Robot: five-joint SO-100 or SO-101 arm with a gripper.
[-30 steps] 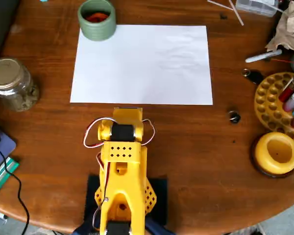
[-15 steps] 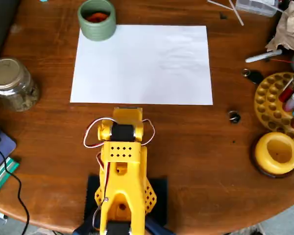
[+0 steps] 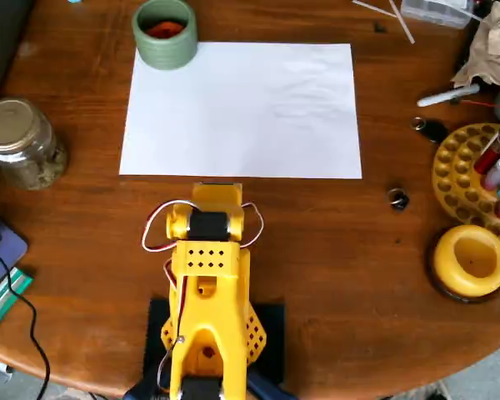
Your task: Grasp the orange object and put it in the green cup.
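The sage-green cup (image 3: 164, 50) stands at the far left of the table, on the corner of a white sheet of paper (image 3: 242, 108). The small orange object (image 3: 164, 29) lies inside the cup, on its dark bottom. My yellow arm (image 3: 208, 258) is folded back at the near edge of the table, well short of the cup. Its front end (image 3: 217, 196) stops just short of the near edge of the paper. The fingers are tucked under the arm and hidden, so I cannot tell whether they are open or shut. Nothing shows in them.
A glass jar with a metal lid (image 3: 18, 142) stands at the left. A yellow ring-shaped bowl (image 3: 471, 260) and a yellow holder with pens (image 3: 479, 175) stand at the right. Small metal bits (image 3: 397, 198) and clutter lie at the far right.
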